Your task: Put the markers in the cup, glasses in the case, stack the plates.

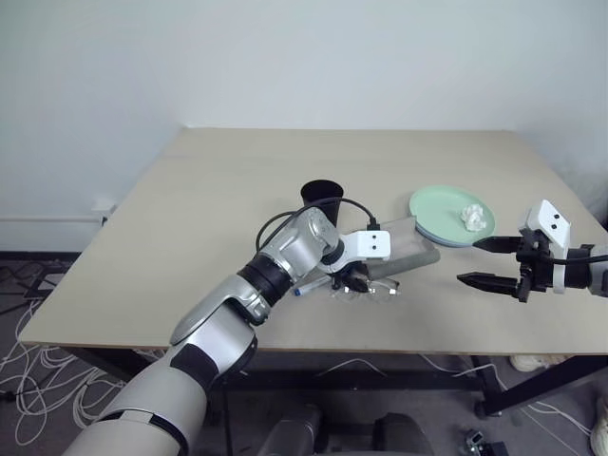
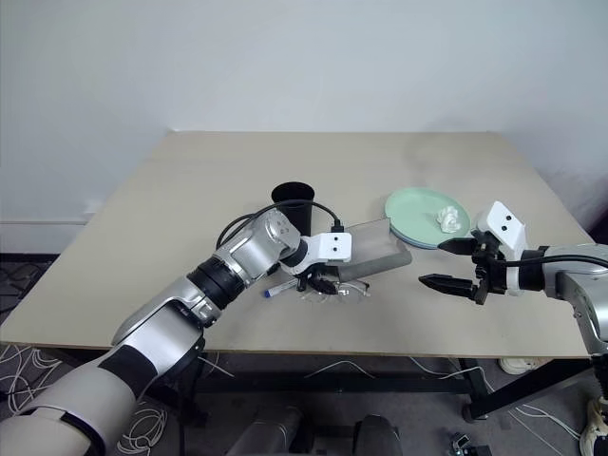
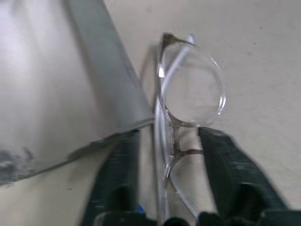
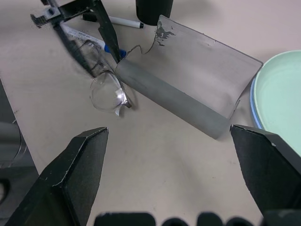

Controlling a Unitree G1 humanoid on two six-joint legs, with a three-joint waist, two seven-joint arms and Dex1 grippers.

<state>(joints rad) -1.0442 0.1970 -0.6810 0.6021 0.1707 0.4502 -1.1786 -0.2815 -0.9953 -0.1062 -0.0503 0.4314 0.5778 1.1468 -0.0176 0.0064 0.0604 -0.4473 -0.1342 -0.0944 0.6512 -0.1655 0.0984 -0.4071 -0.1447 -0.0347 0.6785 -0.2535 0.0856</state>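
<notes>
Left pincer straddles the glasses at frame centre.
Its fingers bracket the bridge beside the case; right pincer spread wide.

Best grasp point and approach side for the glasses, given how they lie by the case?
Grip the glasses at the thin bridge between the lenses, from above on the side away from the case. They lie on the table right against its near wall, so only the top is free. The left gripper straddles the bridge.
</notes>
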